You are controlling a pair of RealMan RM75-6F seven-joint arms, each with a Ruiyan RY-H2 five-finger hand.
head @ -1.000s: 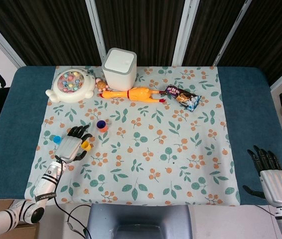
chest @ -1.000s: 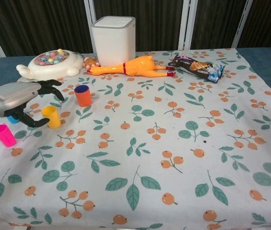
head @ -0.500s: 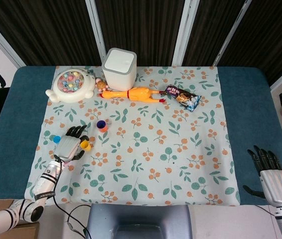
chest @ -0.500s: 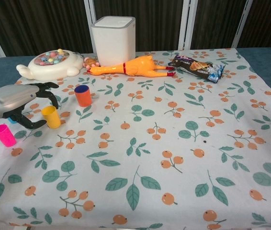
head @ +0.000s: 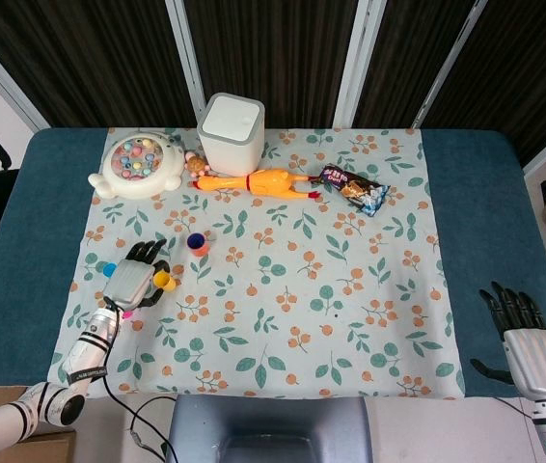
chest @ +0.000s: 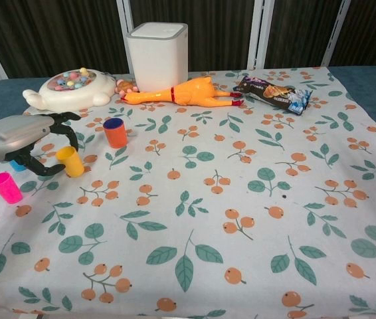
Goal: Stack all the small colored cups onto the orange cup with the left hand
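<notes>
The orange cup (chest: pixel 115 134) stands upright on the floral cloth with a dark blue cup nested in it; the head view shows this orange cup (head: pixel 197 244) too. To its left stands a yellow cup (chest: pixel 70 161) (head: pixel 164 281). My left hand (chest: pixel 22 136) (head: pixel 128 282) hovers just left of the yellow cup, fingers curved apart toward it, thumb tip near its base, holding nothing. A pink cup (chest: pixel 6 187) stands nearer the front-left edge. A light blue cup (head: pixel 107 269) is mostly hidden behind the hand. My right hand (head: pixel 529 352) lies open at the table's front right.
At the back stand a white box (chest: pixel 157 54), a white fishing-game toy (chest: pixel 68 90), a yellow rubber chicken (chest: pixel 188 92) and a dark snack packet (chest: pixel 272 93). The cloth's left edge runs close beside the pink cup.
My left hand has drawn back a little to the left and its fingers have curled in more. The yellow cup has barely moved. The right hand has not moved.
</notes>
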